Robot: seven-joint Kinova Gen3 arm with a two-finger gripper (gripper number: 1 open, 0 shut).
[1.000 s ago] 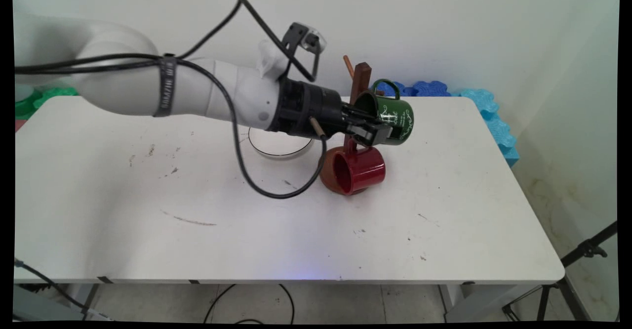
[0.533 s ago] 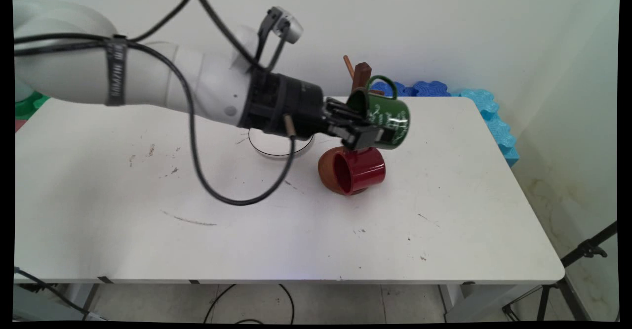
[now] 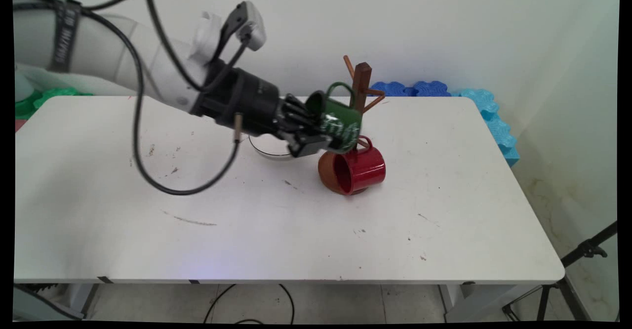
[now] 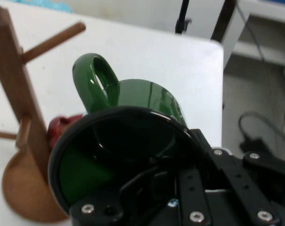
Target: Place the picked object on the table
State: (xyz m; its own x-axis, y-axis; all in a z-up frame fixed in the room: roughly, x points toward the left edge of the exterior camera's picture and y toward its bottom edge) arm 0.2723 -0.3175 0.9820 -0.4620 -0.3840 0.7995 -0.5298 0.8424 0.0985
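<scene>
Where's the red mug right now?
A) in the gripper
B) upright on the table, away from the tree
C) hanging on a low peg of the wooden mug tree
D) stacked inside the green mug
C: the red mug hangs by its handle low on the wooden mug tree, on its side above the base, while the gripper grips the green mug.

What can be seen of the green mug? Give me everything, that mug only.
The green mug is glossy, dark inside, with pale lettering on its side and a looped handle pointing up. It is held on its side clear of the table, mouth toward the gripper, whose fingers clamp its rim. It hangs just left of the wooden mug tree, above the red mug.
</scene>
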